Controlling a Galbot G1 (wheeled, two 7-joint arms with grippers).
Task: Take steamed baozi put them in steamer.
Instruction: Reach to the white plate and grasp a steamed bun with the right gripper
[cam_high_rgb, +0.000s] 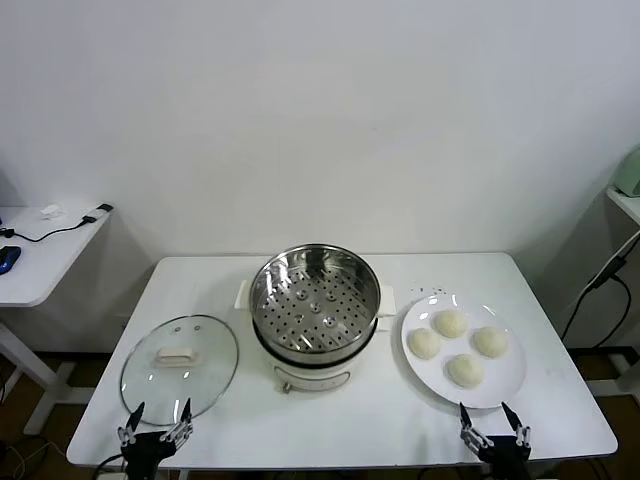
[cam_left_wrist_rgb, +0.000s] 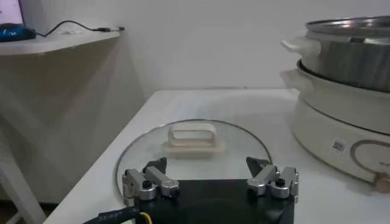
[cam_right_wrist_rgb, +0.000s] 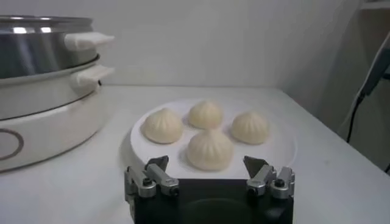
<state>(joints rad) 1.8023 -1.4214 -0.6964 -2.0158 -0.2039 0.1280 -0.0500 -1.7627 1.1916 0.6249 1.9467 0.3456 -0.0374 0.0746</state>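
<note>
Several pale steamed baozi (cam_high_rgb: 450, 322) (cam_right_wrist_rgb: 209, 149) lie on a white plate (cam_high_rgb: 508, 385) (cam_right_wrist_rgb: 281, 148) at the right of the table. The shiny steamer (cam_high_rgb: 314, 300) (cam_right_wrist_rgb: 36, 45) with its perforated floor sits on a white pot base (cam_left_wrist_rgb: 341, 125) at the table's middle, with nothing in it. My right gripper (cam_high_rgb: 495, 432) (cam_right_wrist_rgb: 206, 163) hangs open at the front edge, just short of the plate and the nearest bun. My left gripper (cam_high_rgb: 156, 424) (cam_left_wrist_rgb: 206, 164) stands open at the front left, close to the glass lid, holding nothing.
A round glass lid (cam_high_rgb: 180, 364) (cam_left_wrist_rgb: 194, 149) with a white handle lies flat at the table's left. A side desk (cam_high_rgb: 40, 250) with cables stands off to the left. A black cable (cam_high_rgb: 600, 280) hangs at the right, beyond the table's edge.
</note>
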